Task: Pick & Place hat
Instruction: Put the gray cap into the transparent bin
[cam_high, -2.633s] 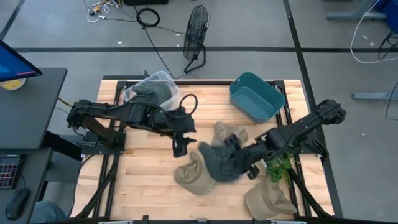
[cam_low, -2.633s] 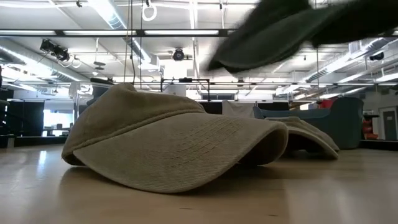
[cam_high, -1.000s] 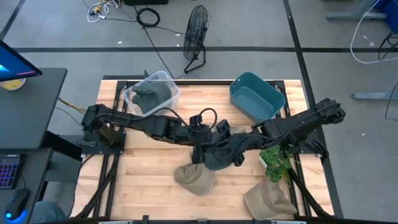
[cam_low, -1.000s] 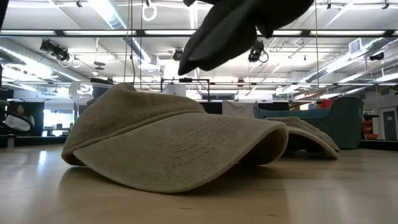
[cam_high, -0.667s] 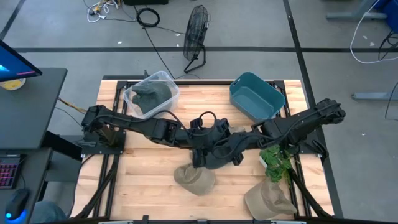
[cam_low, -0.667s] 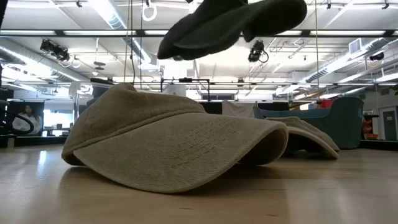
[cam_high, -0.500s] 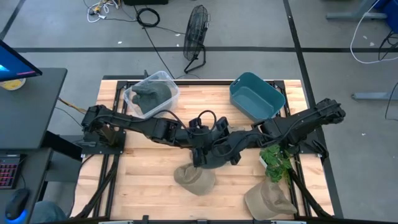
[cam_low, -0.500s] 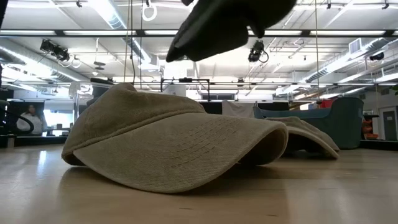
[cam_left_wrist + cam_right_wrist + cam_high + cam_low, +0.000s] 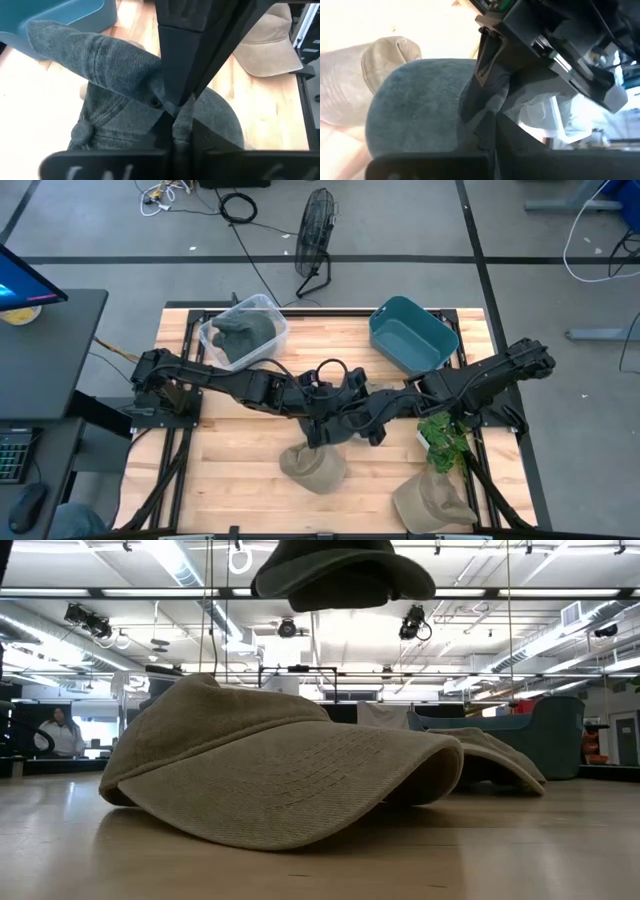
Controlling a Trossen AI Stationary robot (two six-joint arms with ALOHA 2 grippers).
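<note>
Both arms are black and made of long chunky parts joined together. A black cable loops over the left arm (image 9: 240, 385). The right arm (image 9: 490, 380) is black too. Each claw has flat, dark, pointed fingers (image 9: 192, 45).

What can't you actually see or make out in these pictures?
- High view: both end effectors meet at the dark hat mid-table; the arms overlap there, so the tips are hidden.
- Low view: the dark hat hangs at the top edge; whatever holds it is cut off.
- Low view: the tan hat up front blocks most of the table behind it.
- High view: the clear bin holds something dark, too small to identify.
</note>
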